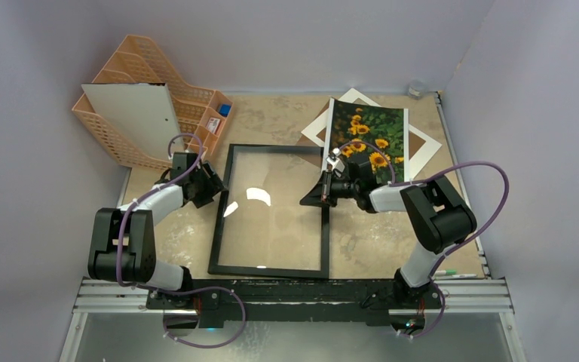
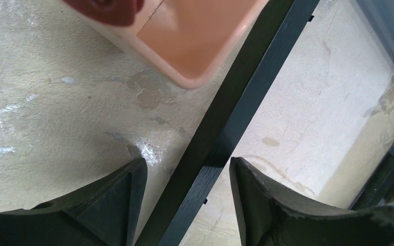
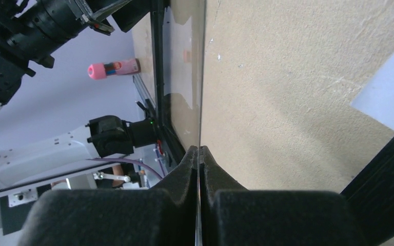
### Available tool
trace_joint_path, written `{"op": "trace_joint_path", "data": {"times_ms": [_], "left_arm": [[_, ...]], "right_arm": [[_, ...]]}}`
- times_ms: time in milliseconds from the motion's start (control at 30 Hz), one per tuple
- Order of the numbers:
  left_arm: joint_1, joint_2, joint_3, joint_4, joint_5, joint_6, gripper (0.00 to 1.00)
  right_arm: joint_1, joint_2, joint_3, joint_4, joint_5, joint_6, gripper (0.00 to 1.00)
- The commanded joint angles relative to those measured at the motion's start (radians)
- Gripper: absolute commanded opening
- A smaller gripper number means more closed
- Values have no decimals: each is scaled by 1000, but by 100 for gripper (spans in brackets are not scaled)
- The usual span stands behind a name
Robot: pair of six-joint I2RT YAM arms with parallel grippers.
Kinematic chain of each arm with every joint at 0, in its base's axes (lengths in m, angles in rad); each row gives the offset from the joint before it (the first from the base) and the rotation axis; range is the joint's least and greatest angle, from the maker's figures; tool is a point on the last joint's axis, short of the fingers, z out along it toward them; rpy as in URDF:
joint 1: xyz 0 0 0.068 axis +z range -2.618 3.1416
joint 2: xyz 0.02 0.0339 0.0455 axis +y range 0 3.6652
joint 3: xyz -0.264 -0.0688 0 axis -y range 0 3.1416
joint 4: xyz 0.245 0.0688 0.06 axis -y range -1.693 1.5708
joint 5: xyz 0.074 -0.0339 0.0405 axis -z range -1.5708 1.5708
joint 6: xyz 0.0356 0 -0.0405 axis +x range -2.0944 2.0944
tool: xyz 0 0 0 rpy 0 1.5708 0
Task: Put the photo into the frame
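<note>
The frame lies flat in the middle of the table, a thin black border round clear glass. My left gripper is open at its left border. In the left wrist view the black frame bar runs between the two fingers of that gripper, with a gap on each side. The photo, yellow sunflowers on dark green, is at the back right and lying flat. My right gripper is shut on the edge of the glass, beside the frame's right border. In the right wrist view the glass shows edge-on as a thin sheet pinched in the gripper.
An orange basket organiser with a white board in it stands at the back left, its corner just ahead of my left fingers. The white mat board lies under the photo. A pen rests by the right base.
</note>
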Motion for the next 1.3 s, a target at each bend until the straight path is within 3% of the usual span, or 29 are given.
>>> {"op": "trace_joint_path", "data": {"times_ms": [0, 200, 467, 933, 1267], "left_arm": [[-6, -21, -2, 27, 3, -10, 63], [-5, -26, -8, 35, 10, -8, 66], [-5, -8, -18, 71, 70, -52, 65], [-5, 39, -47, 157, 98, -128, 42], [-7, 90, -38, 238, 39, -191, 11]], "right_arm": [[9, -4, 60, -91, -19, -114, 0], [9, -14, 95, -161, 27, -203, 0], [8, -33, 49, -125, -43, -106, 0], [-16, 87, 142, -342, -52, -210, 0], [-62, 115, 200, -395, -55, -263, 0]]}}
